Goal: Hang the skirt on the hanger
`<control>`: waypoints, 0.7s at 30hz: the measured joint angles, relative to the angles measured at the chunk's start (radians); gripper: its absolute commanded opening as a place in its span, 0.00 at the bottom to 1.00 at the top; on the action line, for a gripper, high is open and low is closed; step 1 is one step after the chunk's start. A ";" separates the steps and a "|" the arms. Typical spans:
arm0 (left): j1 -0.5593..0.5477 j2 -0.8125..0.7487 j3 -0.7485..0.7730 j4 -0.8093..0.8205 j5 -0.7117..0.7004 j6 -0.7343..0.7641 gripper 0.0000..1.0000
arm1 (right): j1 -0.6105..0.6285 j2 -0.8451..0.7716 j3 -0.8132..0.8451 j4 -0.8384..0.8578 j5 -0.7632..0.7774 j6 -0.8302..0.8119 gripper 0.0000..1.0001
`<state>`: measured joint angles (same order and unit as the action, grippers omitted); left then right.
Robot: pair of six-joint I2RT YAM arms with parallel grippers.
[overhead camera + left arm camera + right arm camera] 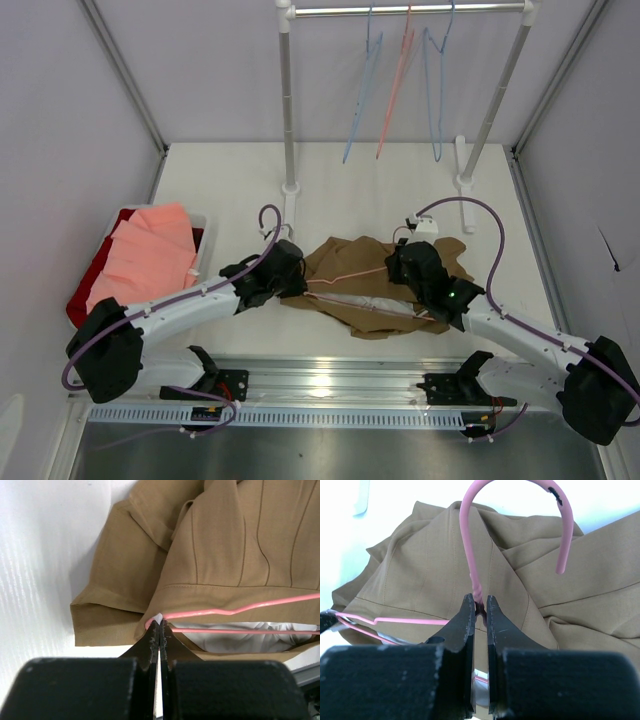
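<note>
Left gripper point(160, 626): jaws pressed together at the left corner of the hanger point(235, 610), where the pink wire bends back. The tips cover the contact point, so it cannot be told whether the white lining is pinched as well.
Right gripper point(480, 602): jaws nearly closed, clamping the hanger's twisted neck just below the hook.
Hanger position: held up over the middle of the table point(230, 190), between the two grippers. The hook points to the far right.
Hanger visibility: the hook and one shoulder wire show. The right shoulder is hidden behind the right gripper's fingers, and the lower bar is partly inside the waistband.
Skirt point(372, 318): crumpled on the table under and around the hanger. The waistband opening faces near and shows white lining.
Skirt visibility: both grippers cover its left and right edges in the overhead view. Its far hem is cut off in the left wrist view.
Bin point(197, 222): far left, holding a salmon garment point(150, 255) over a red cloth point(85, 295) that is mostly hidden.
Rail point(410, 9): at the far edge, top cropped. Three thin hangers point(436, 95) hang edge-on, and their shapes are hard to make out.
</note>
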<state>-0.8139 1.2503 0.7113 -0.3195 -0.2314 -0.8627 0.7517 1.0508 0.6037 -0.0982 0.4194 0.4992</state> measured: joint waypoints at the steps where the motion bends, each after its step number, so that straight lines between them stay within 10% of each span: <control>1: -0.002 0.000 0.002 -0.001 0.001 0.000 0.00 | 0.000 0.000 0.002 0.000 0.002 0.000 0.00; 21: -0.008 0.030 0.109 -0.004 0.010 0.056 0.00 | 0.000 -0.012 0.027 0.021 0.000 0.005 0.00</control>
<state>-0.8223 1.2800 0.8200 -0.3237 -0.2211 -0.8062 0.7513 1.0386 0.6312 -0.0769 0.4198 0.5041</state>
